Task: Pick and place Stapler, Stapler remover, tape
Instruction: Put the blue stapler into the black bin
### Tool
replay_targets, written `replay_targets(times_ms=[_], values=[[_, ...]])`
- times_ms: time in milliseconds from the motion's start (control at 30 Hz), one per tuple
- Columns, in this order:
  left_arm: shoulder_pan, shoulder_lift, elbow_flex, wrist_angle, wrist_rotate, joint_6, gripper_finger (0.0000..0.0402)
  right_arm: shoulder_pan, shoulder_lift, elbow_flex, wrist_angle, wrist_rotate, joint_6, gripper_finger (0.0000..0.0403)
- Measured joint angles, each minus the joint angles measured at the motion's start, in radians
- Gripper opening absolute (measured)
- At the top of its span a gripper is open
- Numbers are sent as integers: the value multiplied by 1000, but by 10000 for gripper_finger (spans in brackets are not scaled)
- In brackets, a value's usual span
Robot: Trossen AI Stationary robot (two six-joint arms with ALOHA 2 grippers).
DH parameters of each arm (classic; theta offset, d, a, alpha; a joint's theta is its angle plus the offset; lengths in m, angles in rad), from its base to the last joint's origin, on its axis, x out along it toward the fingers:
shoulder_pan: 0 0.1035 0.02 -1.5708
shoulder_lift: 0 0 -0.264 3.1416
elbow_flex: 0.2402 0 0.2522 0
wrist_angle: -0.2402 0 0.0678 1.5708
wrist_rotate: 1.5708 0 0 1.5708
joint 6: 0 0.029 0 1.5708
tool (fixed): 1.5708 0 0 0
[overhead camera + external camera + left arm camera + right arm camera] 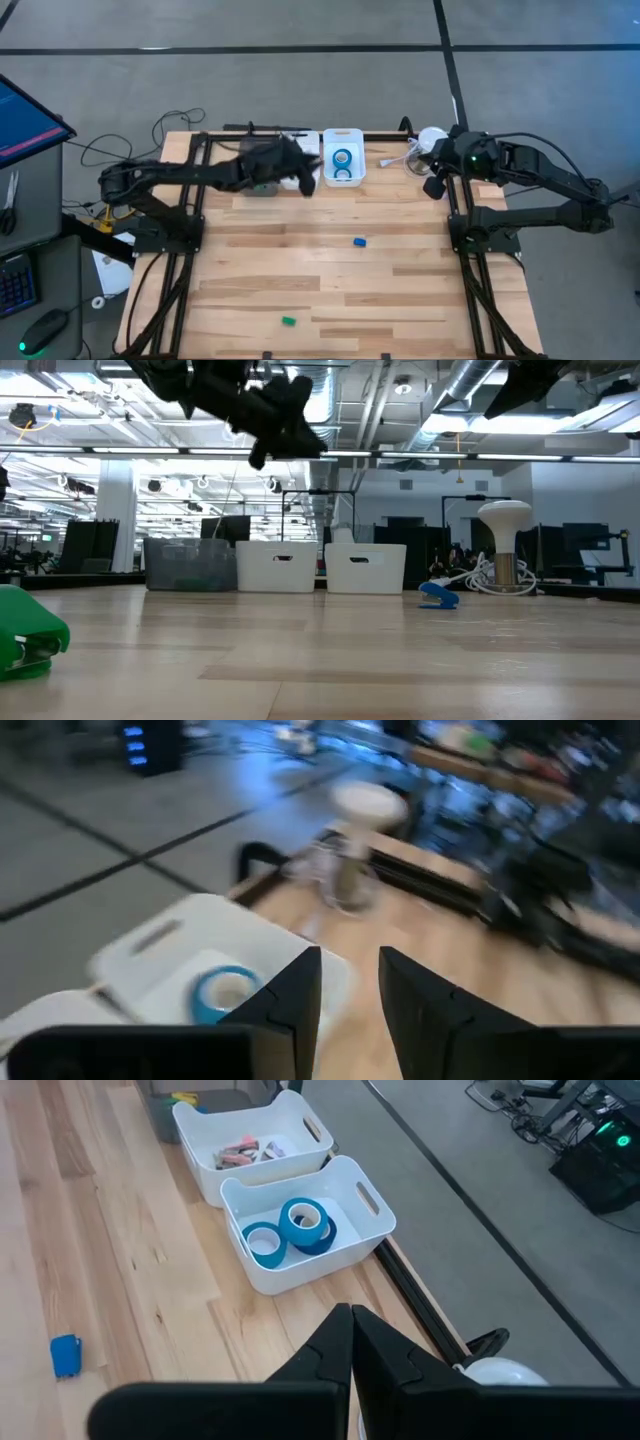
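High view shows the left gripper (pixel 305 180), part open and empty, hovering just at nine o'clock of the white bin (pixel 343 135) holding the tape (pixel 343 158), nearer than the shut right gripper (pixel 432 187)

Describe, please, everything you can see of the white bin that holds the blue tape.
The white bin is an open, plastic-looking rectangular tub with rounded corners and slot handles at its ends. It sits upright at the table's far edge, close beside a second white bin. Inside lie bright-blue tape rolls, overlapping one another, pale centres up.
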Motion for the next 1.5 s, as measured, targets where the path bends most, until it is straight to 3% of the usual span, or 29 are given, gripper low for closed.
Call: replay_targets(times_ms=[167,333,500,733,1033,1400,1500], values=[[-130,0,2,2,1,83,95,0,-4,0,0,0,2,1],[-225,1,2,99,0,42,95,0,-4,0,1,0,3,1],[-265,26,15,220,-14,34,95,0,-4,0,13,0,3,1],[-285,116,145,195,-7,84,84,0,-4,0,13,1,3,1],[-294,276,359,-159,61,141,57,1,-4,0,4,0,3,1],[-311,286,374,-467,76,139,40,1,-4,0,-14,-2,3,1],[-329,286,374,-488,76,138,38,1,-2,0,-15,-43,6,1]])
